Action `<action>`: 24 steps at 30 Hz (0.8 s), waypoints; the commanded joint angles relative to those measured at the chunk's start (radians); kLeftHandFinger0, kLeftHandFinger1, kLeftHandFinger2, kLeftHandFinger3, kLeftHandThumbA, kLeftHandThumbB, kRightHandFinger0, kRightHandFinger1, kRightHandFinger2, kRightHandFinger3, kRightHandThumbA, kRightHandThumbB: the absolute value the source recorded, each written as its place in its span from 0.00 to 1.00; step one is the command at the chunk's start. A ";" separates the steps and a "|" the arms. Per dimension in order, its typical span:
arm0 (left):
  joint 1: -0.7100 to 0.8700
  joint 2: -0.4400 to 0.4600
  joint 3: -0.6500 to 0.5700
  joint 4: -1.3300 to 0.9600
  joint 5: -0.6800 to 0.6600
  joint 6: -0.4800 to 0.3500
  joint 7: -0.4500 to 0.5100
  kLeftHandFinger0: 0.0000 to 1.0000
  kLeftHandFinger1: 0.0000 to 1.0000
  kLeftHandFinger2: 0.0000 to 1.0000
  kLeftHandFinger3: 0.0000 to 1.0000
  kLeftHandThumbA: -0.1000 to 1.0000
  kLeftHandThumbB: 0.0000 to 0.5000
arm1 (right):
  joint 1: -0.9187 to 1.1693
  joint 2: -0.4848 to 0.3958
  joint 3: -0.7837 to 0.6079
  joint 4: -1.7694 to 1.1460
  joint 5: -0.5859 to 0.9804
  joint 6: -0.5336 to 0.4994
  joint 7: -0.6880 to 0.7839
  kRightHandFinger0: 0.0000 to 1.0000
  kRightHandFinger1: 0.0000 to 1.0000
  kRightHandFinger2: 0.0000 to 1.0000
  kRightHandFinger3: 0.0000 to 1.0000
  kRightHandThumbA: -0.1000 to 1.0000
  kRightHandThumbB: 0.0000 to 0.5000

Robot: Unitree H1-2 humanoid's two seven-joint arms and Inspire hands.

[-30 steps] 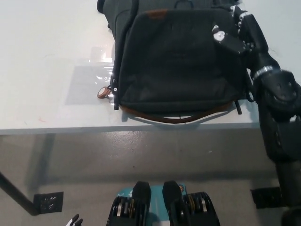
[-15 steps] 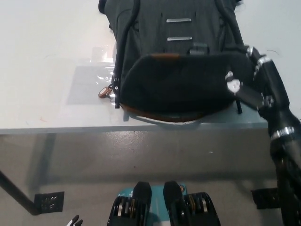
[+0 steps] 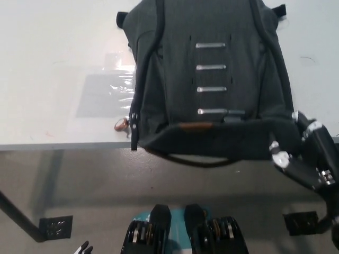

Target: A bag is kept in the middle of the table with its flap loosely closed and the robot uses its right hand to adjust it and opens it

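A dark grey bag lies on the white table, reaching its front edge. Its flap with the brown trim hangs folded forward over that edge, baring the bag's front with several metal bars. My black right hand is at the flap's right corner, higher than the table top, closed on the fabric. A small brown leather tag dangles at the bag's left corner. Of my white left hand only the tips show at the bottom left.
A clear plastic sheet lies on the table left of the bag. The grey floor shows below the table edge, with a table leg and black floor plates at the left and right.
My right hand has come toward me, pulling the flap off the bag's front and over the table edge. The metal bars are now uncovered. The bag has slid nearer.
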 commanded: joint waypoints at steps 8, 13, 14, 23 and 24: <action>-0.018 0.035 0.002 -0.028 0.002 -0.040 0.002 1.00 1.00 1.00 1.00 1.00 1.00 | 0.101 -0.197 0.042 -0.053 0.159 -0.134 0.233 1.00 1.00 1.00 1.00 1.00 1.00; -0.023 0.036 -0.002 -0.032 0.013 -0.040 0.008 1.00 1.00 1.00 1.00 1.00 1.00 | 0.126 -0.196 0.029 -0.045 0.133 -0.158 0.232 1.00 1.00 1.00 1.00 1.00 1.00; -0.025 0.036 -0.002 -0.031 0.012 -0.040 0.008 1.00 1.00 1.00 1.00 1.00 1.00 | 0.126 -0.195 0.027 -0.043 0.134 -0.161 0.235 1.00 1.00 1.00 1.00 1.00 1.00; -0.053 0.040 0.003 -0.031 0.014 -0.040 0.009 1.00 1.00 1.00 1.00 1.00 0.99 | 0.165 -0.194 -0.037 -0.038 0.226 -0.213 0.258 1.00 1.00 1.00 1.00 1.00 1.00; -0.058 0.041 0.003 -0.032 0.019 -0.040 0.013 1.00 1.00 1.00 1.00 1.00 0.99 | 0.177 -0.201 -0.057 -0.056 0.264 -0.204 0.258 1.00 1.00 1.00 1.00 1.00 1.00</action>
